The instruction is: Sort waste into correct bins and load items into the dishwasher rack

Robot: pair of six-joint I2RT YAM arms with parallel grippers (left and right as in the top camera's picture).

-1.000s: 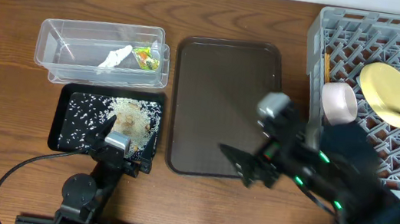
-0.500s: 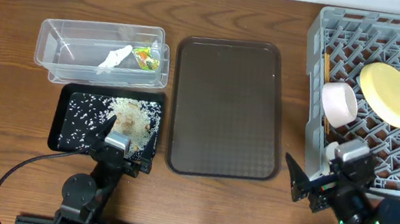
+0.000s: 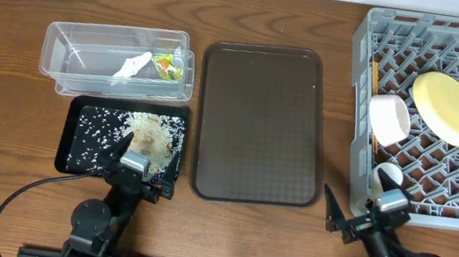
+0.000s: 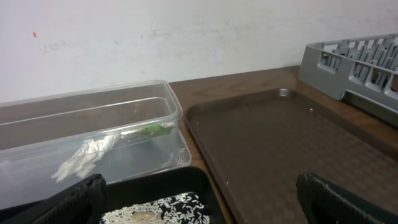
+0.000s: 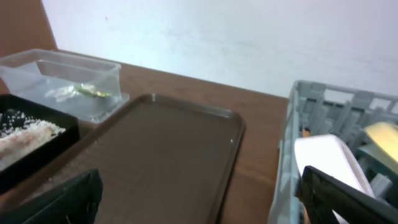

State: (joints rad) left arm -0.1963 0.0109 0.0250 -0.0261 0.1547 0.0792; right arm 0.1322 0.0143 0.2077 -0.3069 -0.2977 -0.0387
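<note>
Overhead: the grey dishwasher rack (image 3: 445, 112) occupies the table's right edge, holding the yellow plate (image 3: 446, 107), the white bowl (image 3: 389, 118) on its side, and what appears to be a small white bowl (image 3: 388, 177) near its front left corner. The clear tub (image 3: 114, 62) contains the white paper scrap (image 3: 131, 66) and printed wrapper (image 3: 166, 63); the black tray (image 3: 121, 138) carries rice and crumbs (image 3: 147, 132). The brown serving tray (image 3: 261, 124) lies between. Left wrist: left gripper (image 4: 199, 199) fingers apart, empty. Right wrist: right gripper (image 5: 202, 199) fingers apart, empty.
</note>
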